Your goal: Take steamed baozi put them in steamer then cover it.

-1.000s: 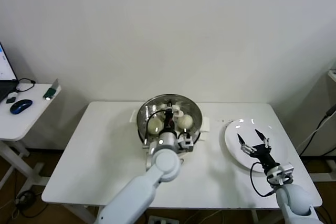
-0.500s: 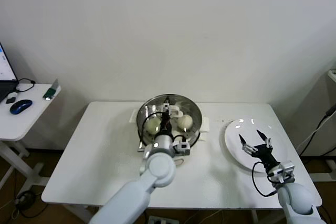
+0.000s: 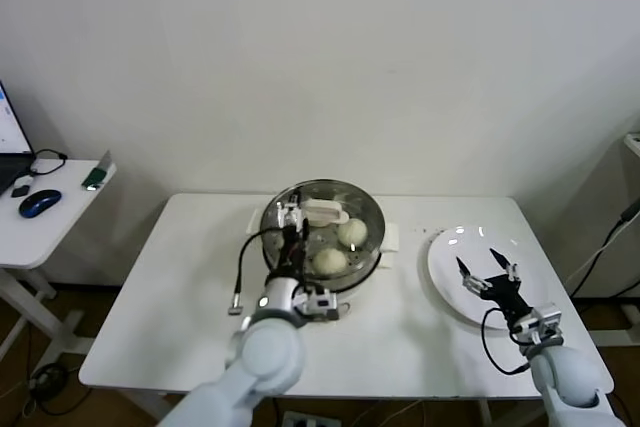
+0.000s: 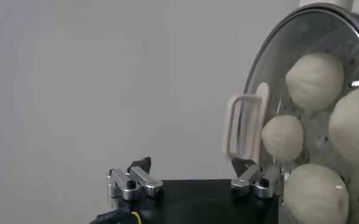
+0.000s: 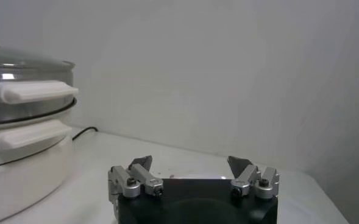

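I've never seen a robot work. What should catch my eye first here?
The shiny steamer at the middle of the white table, glass lid on, pale baozi showing through. The left gripper hangs open beside the lid's cream handle. To the right, the right gripper hovers open over a bare white plate.

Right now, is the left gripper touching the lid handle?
Apart: the left wrist view shows the open left gripper clear of the lid handle, wall visible between.

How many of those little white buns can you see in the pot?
4, all under the glass lid in the steamer: the steamed baozi show best in the left wrist view. The left arm hides one in the head view.
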Motion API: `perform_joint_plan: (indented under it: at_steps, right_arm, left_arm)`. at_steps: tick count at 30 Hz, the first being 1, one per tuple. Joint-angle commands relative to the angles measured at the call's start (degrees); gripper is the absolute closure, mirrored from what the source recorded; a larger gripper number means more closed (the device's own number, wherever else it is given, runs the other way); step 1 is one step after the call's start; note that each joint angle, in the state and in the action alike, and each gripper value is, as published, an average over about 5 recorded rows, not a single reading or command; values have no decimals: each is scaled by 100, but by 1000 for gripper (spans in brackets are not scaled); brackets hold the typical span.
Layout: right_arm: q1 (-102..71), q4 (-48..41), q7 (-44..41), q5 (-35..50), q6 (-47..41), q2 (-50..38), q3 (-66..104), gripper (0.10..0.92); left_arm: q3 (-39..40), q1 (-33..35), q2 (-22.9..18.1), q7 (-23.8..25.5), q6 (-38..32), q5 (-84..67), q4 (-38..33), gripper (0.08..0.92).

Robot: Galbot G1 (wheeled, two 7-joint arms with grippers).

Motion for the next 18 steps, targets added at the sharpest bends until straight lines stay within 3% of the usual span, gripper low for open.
perform_joint_plan:
  at_steps: [1, 5, 8, 13, 18]
  right_arm:
    - [-18, 54, -25, -19, -99, -6, -7, 203]
    - [-33, 78, -40, -14, -41, -13, -12, 203]
    - [-59, 114, -65, -18, -19, -18, -3, 203]
    - [-105, 152, -88, 6, 33, 19, 8, 203]
    - [-147, 175, -105, 12, 87, 58, 6, 203]
  left_arm:
    - [-1286, 1110, 534, -1670, -900, -2345, -1018, 177]
    - [-2214, 1537, 580, -2648, -2227, -4163, -901, 177]
    - [-2967, 1950, 475, -2986, -3191, -5101, -766, 177]
    - [-3898, 2596, 78, -3023, -4432, -6547, -337, 177]
    - [-4362, 2877, -201, -2493, -5226, -7812, 246, 177]
